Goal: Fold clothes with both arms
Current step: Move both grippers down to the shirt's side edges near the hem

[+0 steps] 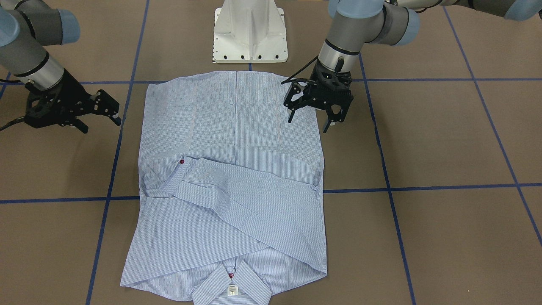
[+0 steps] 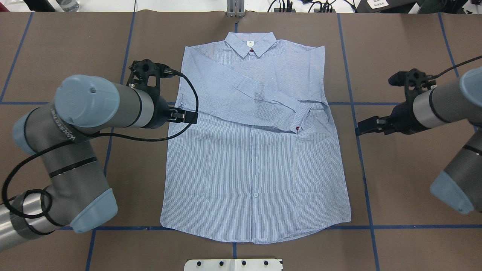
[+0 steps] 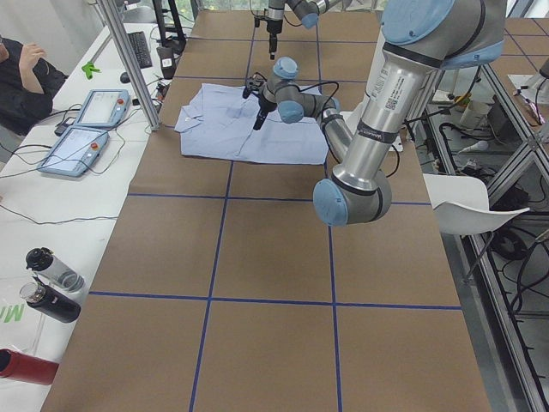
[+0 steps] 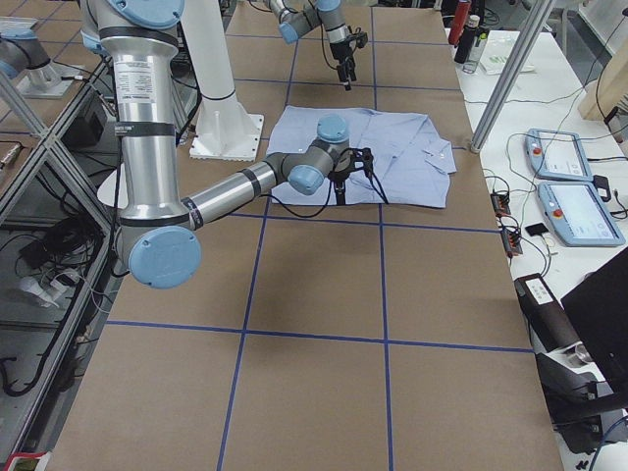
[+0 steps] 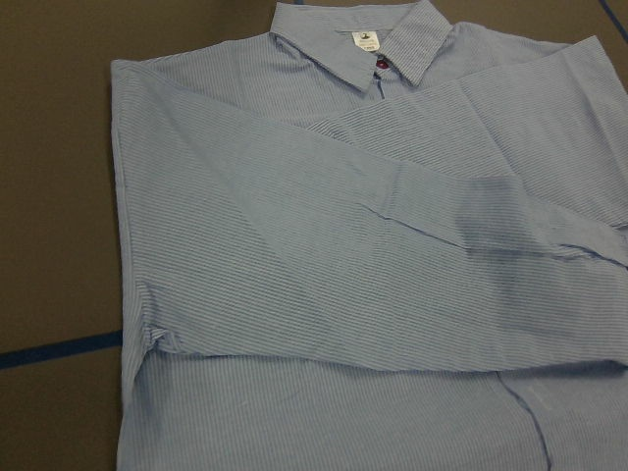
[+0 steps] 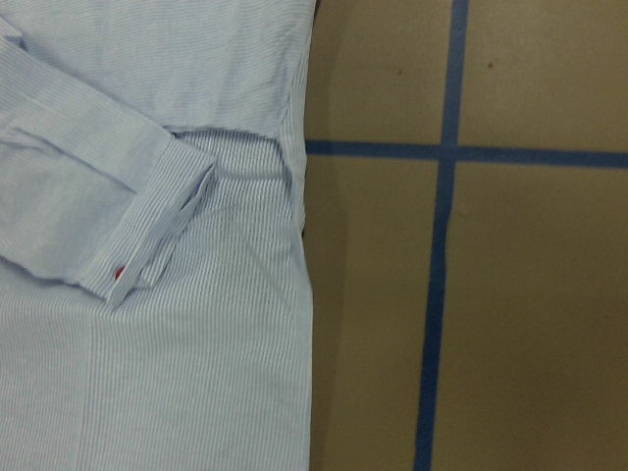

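1. The shirt [image 2: 256, 169] lies flat, buttons up, in the middle of the table [image 1: 444, 135], with its sleeves crossed over the chest.
2. The left gripper [image 1: 308, 123] hangs over one side edge, fingers wide. The right gripper [image 1: 99, 123] is just off the opposite edge, fingers also wide.
3. Best to pinch matching edges and lift evenly.

The finely striped blue-and-white shirt [image 1: 237, 127] lies flat and buttoned, front up. Its hem is just short of the white pedestal base [image 1: 250, 34], and its collar [image 1: 230, 288], with a white neck label and red button, lies at the end farthest from that base. Both long sleeves are folded across the chest, the upper one ending in a cuff [image 1: 182, 162] with a red button. The grey left arm [image 1: 360, 25] holds its black left gripper [image 1: 310, 118], fingers spread and pointing down, above the shirt's side edge to one side of the base, while the right arm [image 1: 29, 46] holds the right gripper [image 1: 99, 123], likewise spread, on the base's other side, clear of the cloth.
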Robot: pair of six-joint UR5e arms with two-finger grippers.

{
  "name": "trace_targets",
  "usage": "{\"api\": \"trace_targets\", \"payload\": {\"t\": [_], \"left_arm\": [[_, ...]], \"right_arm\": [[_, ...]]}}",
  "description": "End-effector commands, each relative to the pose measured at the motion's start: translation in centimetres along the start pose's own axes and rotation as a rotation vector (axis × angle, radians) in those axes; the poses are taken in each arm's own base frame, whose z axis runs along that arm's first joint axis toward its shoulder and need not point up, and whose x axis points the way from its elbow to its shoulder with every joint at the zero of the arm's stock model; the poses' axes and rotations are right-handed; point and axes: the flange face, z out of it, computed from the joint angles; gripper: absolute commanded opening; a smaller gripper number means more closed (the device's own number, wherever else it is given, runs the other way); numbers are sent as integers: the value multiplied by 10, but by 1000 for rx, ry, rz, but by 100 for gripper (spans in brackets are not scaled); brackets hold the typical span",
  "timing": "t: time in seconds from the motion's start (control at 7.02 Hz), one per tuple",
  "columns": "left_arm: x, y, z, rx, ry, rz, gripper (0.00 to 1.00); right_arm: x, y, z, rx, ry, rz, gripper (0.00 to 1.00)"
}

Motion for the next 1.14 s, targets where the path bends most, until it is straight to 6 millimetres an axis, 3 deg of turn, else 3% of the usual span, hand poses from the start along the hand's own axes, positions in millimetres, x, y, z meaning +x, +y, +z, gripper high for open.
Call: {"api": "trace_targets", "payload": {"t": [0.0, 0.28, 0.43, 0.71, 1.0], "left_arm": [[-30, 24, -10, -75, -33, -9, 100], [-44, 36, -21, -88, -35, -25, 100], [-44, 37, -22, -89, -34, -27, 100], [-44, 37, -21, -92, -36, -27, 100], [-44, 38, -21, -92, -34, -25, 100]], "right_arm": [[-44, 60, 36, -27, 12, 77, 100], [-75, 114, 75, -47, 55, 149, 99], [-75, 130, 78, -71, 88, 148, 99], [-89, 151, 73, -134, 170, 145, 99], [-88, 155, 75, -160, 172, 147, 98]]}}
